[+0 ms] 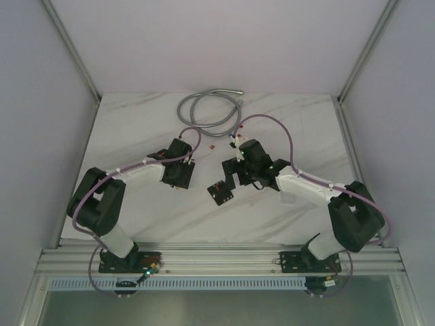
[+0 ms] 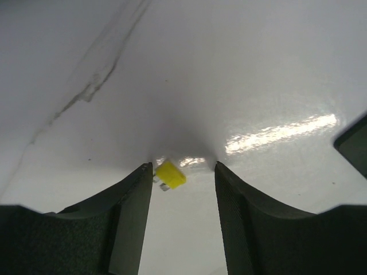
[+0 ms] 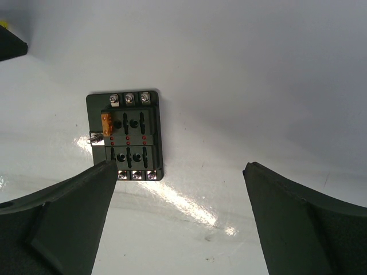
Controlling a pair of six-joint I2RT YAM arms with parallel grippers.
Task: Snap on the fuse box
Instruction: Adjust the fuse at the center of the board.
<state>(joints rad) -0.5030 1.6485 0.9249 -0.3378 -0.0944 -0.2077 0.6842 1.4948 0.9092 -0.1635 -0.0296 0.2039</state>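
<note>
1. The fuse box [image 1: 219, 192] lies flat on the table [image 1: 136, 122], between the two arms and nearer the right one.
2. In the right wrist view the box [image 3: 125, 136] sits slot side up, out beyond the fingertips and towards the view's left side, touching neither finger.
3. One orange fuse [image 3: 106, 123] sits in a slot in the box's upper row. The other slots look dark.
4. Screws [image 3: 129, 98] line the far and near ends of the box, three at each end.
5. The right jaws stand wide apart and hold nothing. Bare table shows between the two fingers [image 3: 63, 217].
6. The right arm [image 1: 346, 217] reaches in over the middle of the table, with its jaws just above the box in the top view.
7. The left jaws are released and parted, close over the table.
8. A small yellow fuse [image 2: 170, 175] lies loose on the table between the left fingers [image 2: 132, 217]. It is just beside the finger on the view's left and apart from the other; I cannot tell if it touches.
9. The left arm [image 1: 109, 204] is bent inward, its jaws left of the box and apart from it.
10. A grey cable [image 1: 204, 109] lies coiled at the far side of the table, well apart from the box.
11. A small brown piece [image 1: 213, 144] lies between the cable and the jaws, too small to tell what it is.
</note>
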